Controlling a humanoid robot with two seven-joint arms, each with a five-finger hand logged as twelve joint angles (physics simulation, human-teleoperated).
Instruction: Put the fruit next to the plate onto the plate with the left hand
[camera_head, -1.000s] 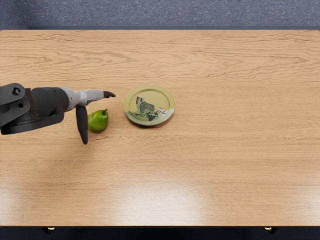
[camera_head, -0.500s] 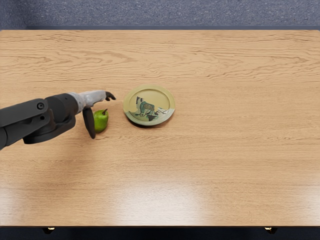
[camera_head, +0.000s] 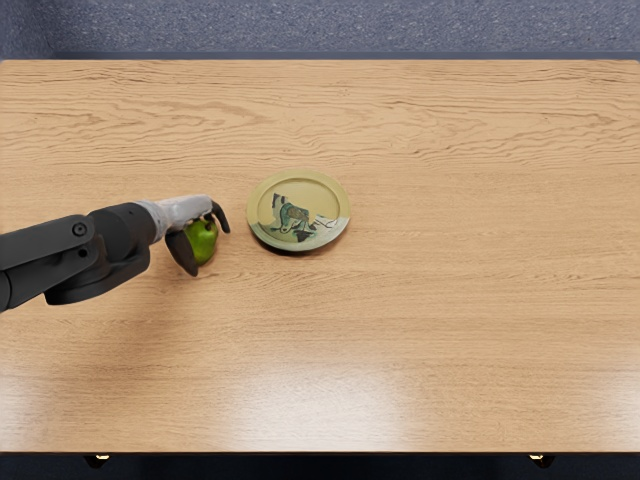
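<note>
A green pear (camera_head: 204, 240) lies on the wooden table (camera_head: 420, 330) just left of a small yellow-green plate (camera_head: 298, 210) with a painted picture. My left hand (camera_head: 200, 237) reaches in from the left edge and its fingers curl around the pear, thumb on the near side and the other fingers over the top and far side. The pear rests on the table, a short gap away from the plate's left rim. The hand hides the pear's left part.
The table's far edge runs along the top of the view and its front edge along the bottom. My left forearm (camera_head: 70, 255) lies low over the left part of the table.
The left hand has moved right onto the pear and its spread fingers have curled in around it. The pear and plate have stayed in place.
</note>
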